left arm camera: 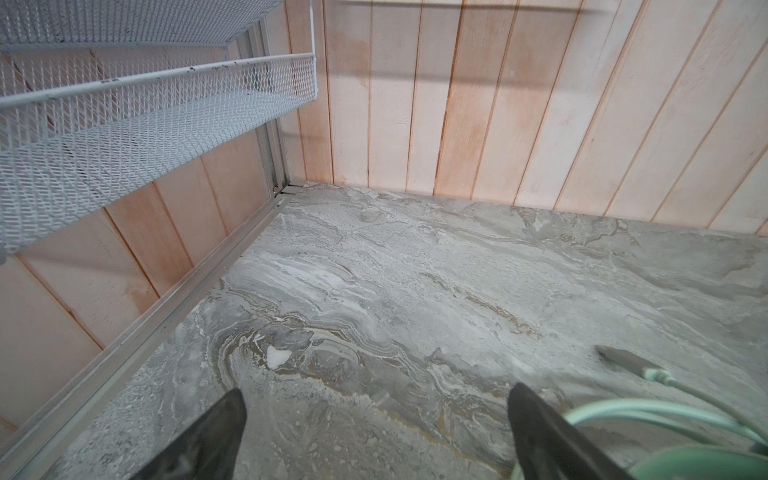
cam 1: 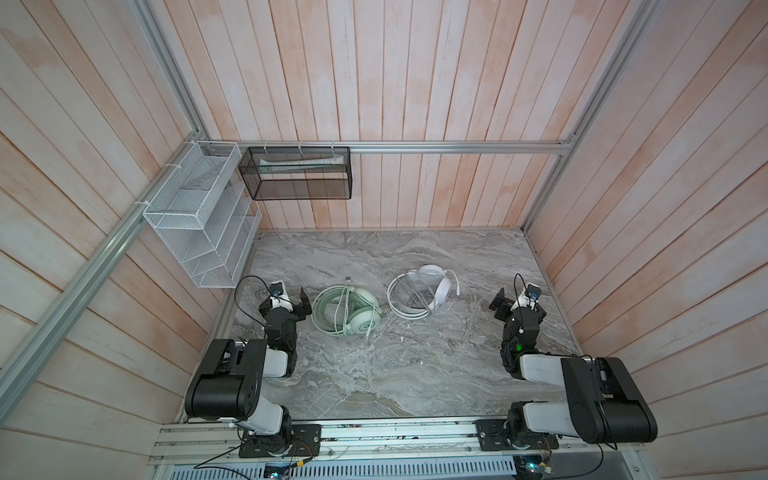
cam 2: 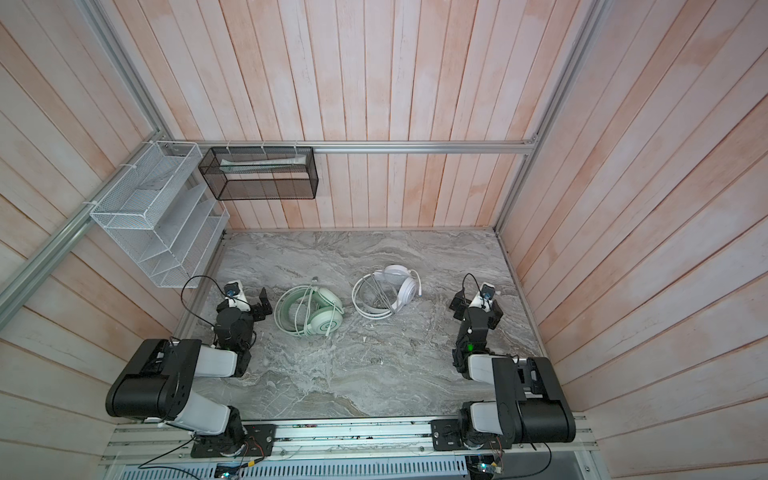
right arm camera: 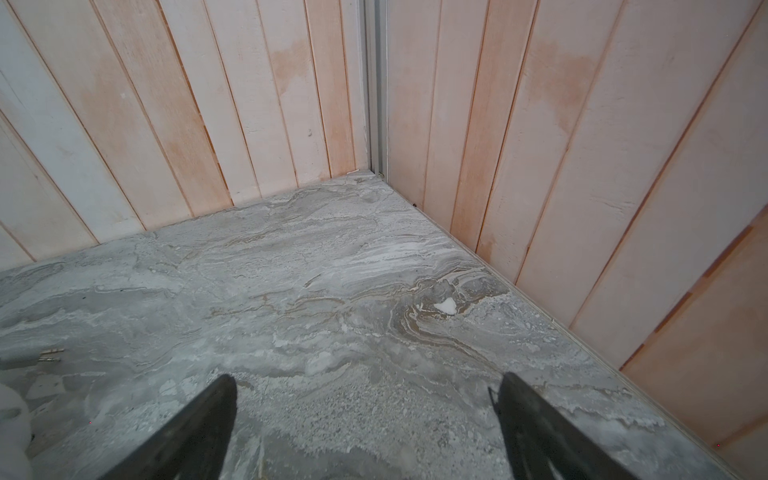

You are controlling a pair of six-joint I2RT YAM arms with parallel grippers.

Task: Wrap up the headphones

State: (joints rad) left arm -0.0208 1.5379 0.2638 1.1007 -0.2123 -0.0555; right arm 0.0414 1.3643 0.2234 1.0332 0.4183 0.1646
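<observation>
**A:** Where do the headphones lie?

**B:** Both lie flat on the bench (cam 1: 395, 374), between my two pincers. The mint-green headset (cam 1: 365, 323) is just beside my left pincer (left arm camera: 376, 399), on the side towards my right one. The white headset (cam 1: 442, 291) is near my right pincer (right arm camera: 365, 386), on its inward side.

**A:** Are you holding anything?

**B:** No. Both pincers stand spread wide and empty, over bare bench.

**A:** How will they handle?

**B:** Light, I judge, so they would slide at a push. The headbands look springy, and the white one is thin. The cords are limp and would slip loose unless kept taut. The green cord (cam 1: 345, 301) lies in slack loops across its headband, and its plug (left arm camera: 623, 360) lies ahead of my left pincer.

**A:** Where would you take hold?

**B:** One pincer on the headband's crown to pin it, the other on the cord close to the plug. I'd keep off the padded cups.
</observation>
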